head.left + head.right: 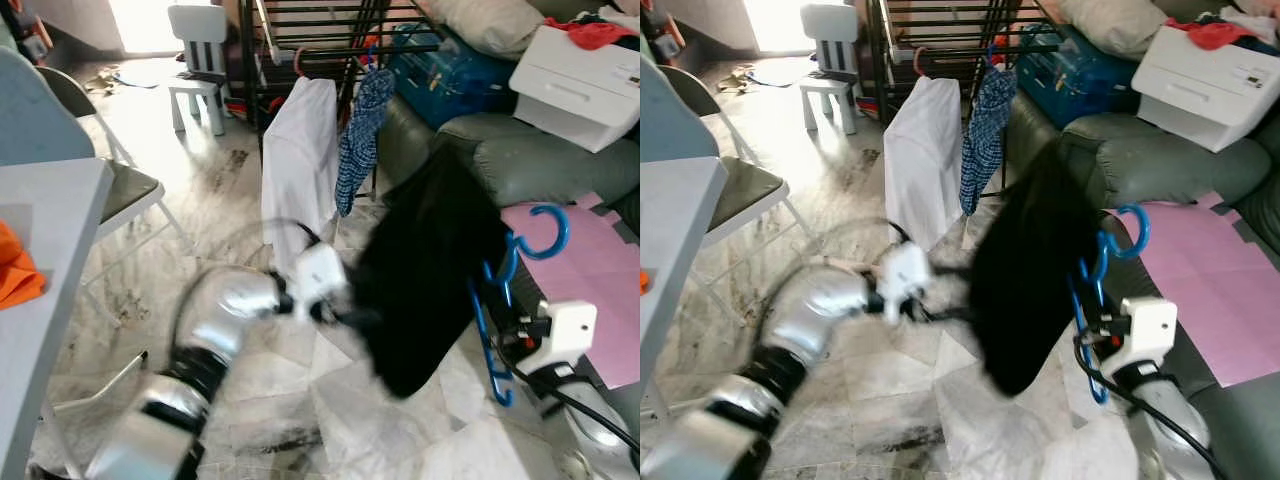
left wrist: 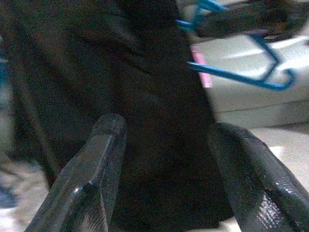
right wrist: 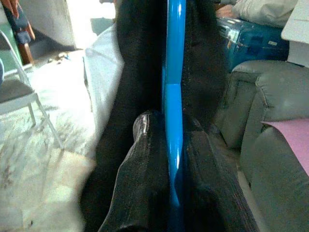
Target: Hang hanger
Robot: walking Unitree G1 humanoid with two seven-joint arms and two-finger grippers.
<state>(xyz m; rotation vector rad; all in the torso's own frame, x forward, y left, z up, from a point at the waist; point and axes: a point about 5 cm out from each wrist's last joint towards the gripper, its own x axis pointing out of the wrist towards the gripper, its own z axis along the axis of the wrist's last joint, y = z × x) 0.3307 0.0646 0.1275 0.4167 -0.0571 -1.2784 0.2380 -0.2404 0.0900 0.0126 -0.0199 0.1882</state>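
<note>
A blue plastic hanger (image 1: pixel 497 300) carries a black garment (image 1: pixel 430 265), held up in front of the grey sofa. My right gripper (image 3: pixel 170 123) is shut on the hanger's blue bar (image 3: pixel 174 72), with the hook (image 1: pixel 548 232) standing above it. My left gripper (image 2: pixel 169 126) is open, its fingers (image 2: pixel 96 164) spread against the black cloth at the garment's lower left side; in the left eye view it (image 1: pixel 345 316) is blurred. Behind stands a dark drying rack (image 1: pixel 330 25) with a white shirt (image 1: pixel 300 160) and a blue patterned cloth (image 1: pixel 360 130) hanging on it.
A grey sofa (image 1: pixel 540 160) holds a pink sheet (image 1: pixel 590 290), a white box (image 1: pixel 575 85) and a blue bag (image 1: pixel 450 75). A white table (image 1: pixel 50 260) with an orange cloth (image 1: pixel 15 270) is at the left, a folding chair (image 1: pixel 120 190) and a small white chair (image 1: pixel 198 60) behind.
</note>
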